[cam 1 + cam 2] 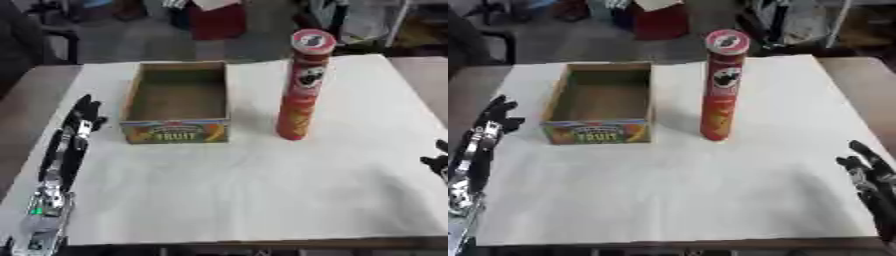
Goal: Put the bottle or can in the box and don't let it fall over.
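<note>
Left eye view: tall red can (302, 85) standing upright right of middle, just beside the cardboard box (178, 102) (nothing inside) on the white table (245, 190). Left hand (83, 117) at the left edge, fingers straight. Right hand (868, 167) at lower right, fingers spread, holding nothing.

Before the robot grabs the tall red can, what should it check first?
1. Red can standing upright on the table: ok.
2. Cardboard box open on top, nothing seen inside: ok.
3. Can stands apart from the box, on its right: ok.
4. Right hand at the right edge, fingers straight, holding nothing: ok.
5. Left hand beside the box's left, holding nothing: ok.
6. Can fits the box upright without tipping: cannot tell; it is far taller than the walls.
</note>
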`<state>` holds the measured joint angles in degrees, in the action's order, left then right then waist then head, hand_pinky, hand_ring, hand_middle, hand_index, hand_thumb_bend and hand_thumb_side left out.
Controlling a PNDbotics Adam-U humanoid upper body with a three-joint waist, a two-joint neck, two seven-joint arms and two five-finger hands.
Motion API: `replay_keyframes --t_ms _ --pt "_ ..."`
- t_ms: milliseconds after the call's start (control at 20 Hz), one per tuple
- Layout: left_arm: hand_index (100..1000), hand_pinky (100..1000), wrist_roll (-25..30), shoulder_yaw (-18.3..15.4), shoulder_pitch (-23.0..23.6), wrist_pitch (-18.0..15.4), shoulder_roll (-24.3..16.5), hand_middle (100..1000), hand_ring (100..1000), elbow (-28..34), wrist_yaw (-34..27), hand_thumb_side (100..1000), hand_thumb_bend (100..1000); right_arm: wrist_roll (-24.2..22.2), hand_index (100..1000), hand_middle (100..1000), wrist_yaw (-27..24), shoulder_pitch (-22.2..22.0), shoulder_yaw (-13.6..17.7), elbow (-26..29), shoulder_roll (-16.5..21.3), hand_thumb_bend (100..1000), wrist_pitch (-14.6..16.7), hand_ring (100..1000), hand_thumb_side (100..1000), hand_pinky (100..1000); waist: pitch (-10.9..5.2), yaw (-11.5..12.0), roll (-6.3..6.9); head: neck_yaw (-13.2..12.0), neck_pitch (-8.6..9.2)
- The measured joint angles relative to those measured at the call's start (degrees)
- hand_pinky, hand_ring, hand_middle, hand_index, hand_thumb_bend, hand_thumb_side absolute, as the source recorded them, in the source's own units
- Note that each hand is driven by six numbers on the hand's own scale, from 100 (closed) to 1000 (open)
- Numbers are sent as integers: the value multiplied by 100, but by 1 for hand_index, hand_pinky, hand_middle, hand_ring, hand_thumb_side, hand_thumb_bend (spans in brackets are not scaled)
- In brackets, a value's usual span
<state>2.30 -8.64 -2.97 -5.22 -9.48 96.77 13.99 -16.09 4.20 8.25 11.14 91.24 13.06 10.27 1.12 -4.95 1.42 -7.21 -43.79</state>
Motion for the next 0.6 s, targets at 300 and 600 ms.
replay_keyframes --t_ms 300,600 --pt "1000 845 41 33 0 -4 40 863 779 0 -4 1000 322 -26 932 1000 -76 1164 -300 -489 774 100 289 874 599 966 0 121 -12 32 0" --pt "1000 845 92 106 -1 -17 44 864 779 1 -16 1000 319 -130 951 1000 -89 2357 -588 -1298 1260 100 564 941 585 965 45 291 -1 142 0"
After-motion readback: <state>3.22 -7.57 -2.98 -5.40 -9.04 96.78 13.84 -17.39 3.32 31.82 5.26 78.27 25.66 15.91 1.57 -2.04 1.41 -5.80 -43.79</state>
